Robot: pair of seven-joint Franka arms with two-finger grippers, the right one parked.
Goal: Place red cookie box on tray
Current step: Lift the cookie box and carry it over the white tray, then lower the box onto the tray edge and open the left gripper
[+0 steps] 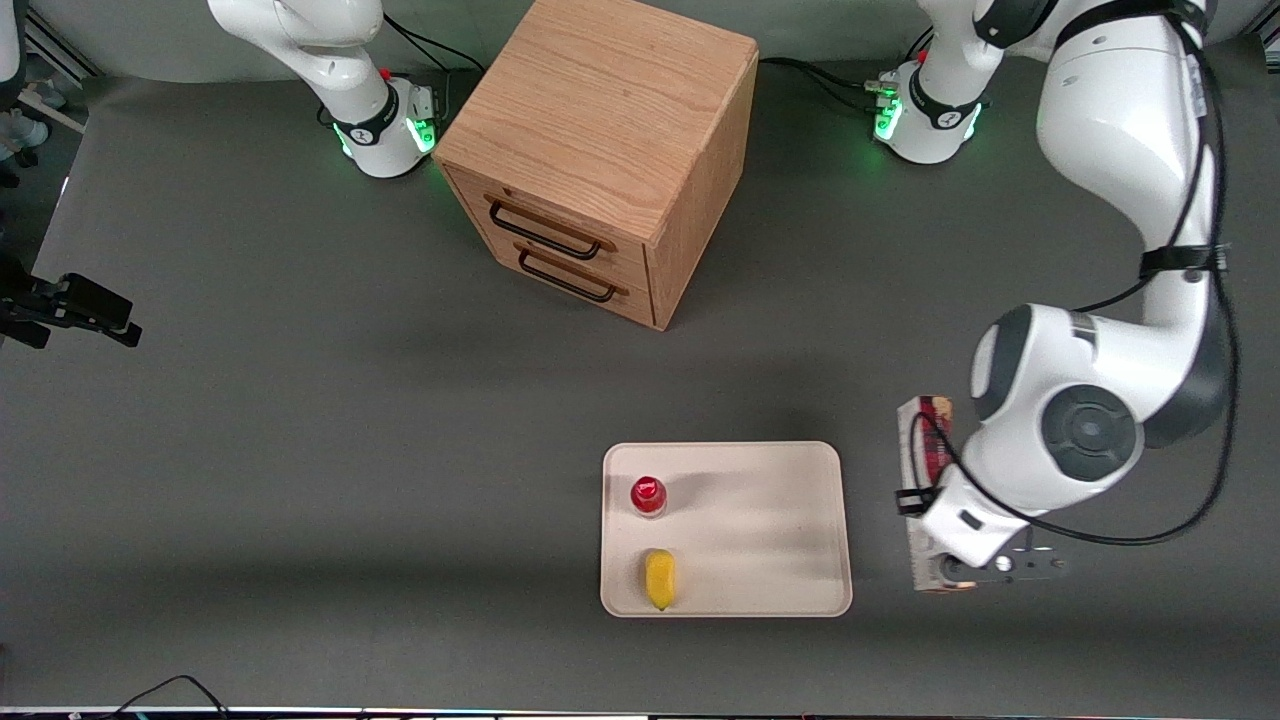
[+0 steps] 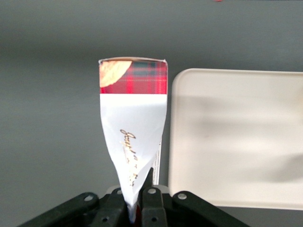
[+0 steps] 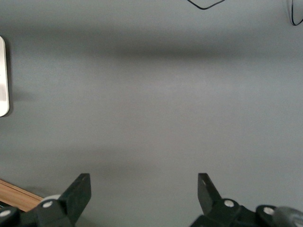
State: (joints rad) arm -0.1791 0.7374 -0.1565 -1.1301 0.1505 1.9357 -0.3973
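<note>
The tool is pinching the red cookie box by one narrow end, its fingers pressed against the white cardboard, and the box runs straight away from the wrist camera with its plaid end farthest out. In the front view the box sits at about three o'clock from the tray, just beside the tray's short edge and lying roughly parallel to it, with only its middle partly hidden under the left arm's gripper and wrist. Whether it is already lifted off the grey surface or only gripped where it lies cannot be told for sure, though the wrist view suggests it hangs a little above it. The grasp looks done, then, and the carry has hardly begun: the box does not overlap the tray at all yet. What is left is a short sideways move toward nine o'clock and a set-down. The tray already holds a small red-capped bottle and a yellow item, both at its nine o'clock end, so the bare half nearest the box should take it lengthwise. The wooden drawer cabinet stands well apart at about eleven o'clock from the tray and plays no part here
</note>
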